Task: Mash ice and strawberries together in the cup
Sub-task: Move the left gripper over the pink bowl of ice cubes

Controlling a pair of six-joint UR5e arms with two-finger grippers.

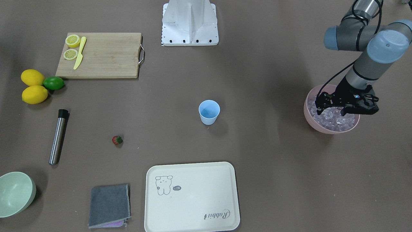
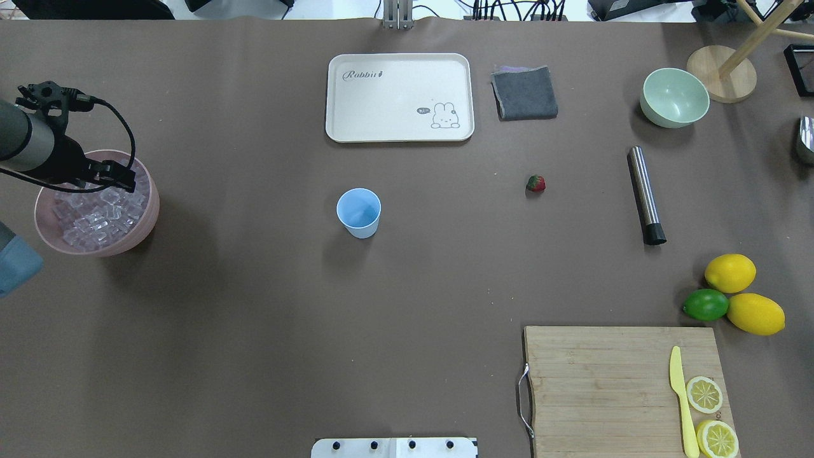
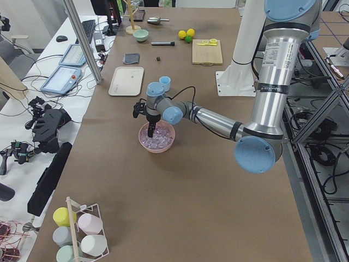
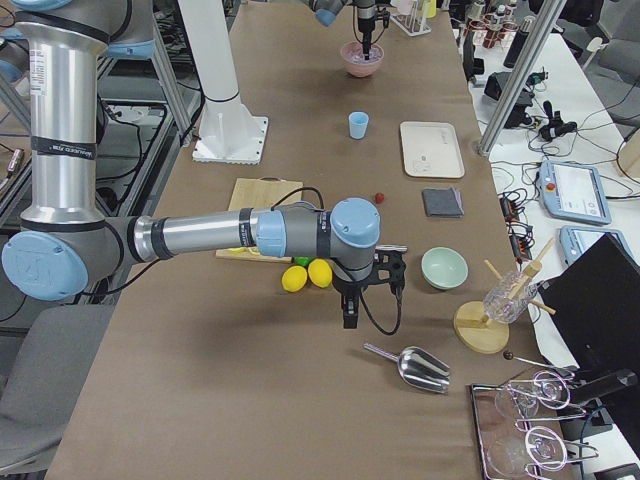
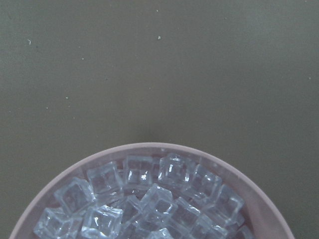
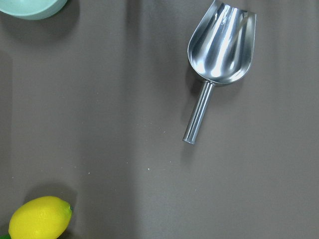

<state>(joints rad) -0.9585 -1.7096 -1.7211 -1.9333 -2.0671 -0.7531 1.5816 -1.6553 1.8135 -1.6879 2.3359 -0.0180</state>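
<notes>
1. Cup (image 1: 209, 112): one, light-blue smooth plastic, tapering to the base, no handle. It stands upright mid-bench.
2. Strawberry (image 1: 117, 140): one, small, red with a green top. It lies on the bare bench (image 1: 273, 80) (brown, matte), well apart from the cup, between it and the steel rod (image 1: 58, 137).
3. Ice (image 5: 149, 199): clear glassy cubes (too many to count), heaped in one round pink bowl (image 1: 313, 124) at the bench end on the robot's left.
4. Left pincer (image 1: 331, 112): black, over the pink bowl, fingers spread apart, tips down at the ice. It probably holds nothing, though the tips are hard to make out among the cubes.
5. Right pincer (image 4: 349, 318): points down at the bench just past the whole lemons (image 1: 32, 77). It shows only in the side view, and it is open.
6. Tray (image 1: 193, 196): one, cream, a rounded rectangle, with a cartoon animal drawing and the script "Rabbit".
7. Cutting board (image 1: 109, 54): one, wooden, with a metal handle. It carries two lemon halves (image 1: 72, 40) and one yellow knife (image 1: 79, 53).
8. Beside the board, two whole lemons and one green lime (image 1: 53, 83) sit clustered close together.
9. The steel rod has a black end. There is also one pale-green bowl (image 1: 16, 193), one folded grey cloth (image 1: 109, 205) and one shiny metal scoop (image 6: 221, 45).
</notes>
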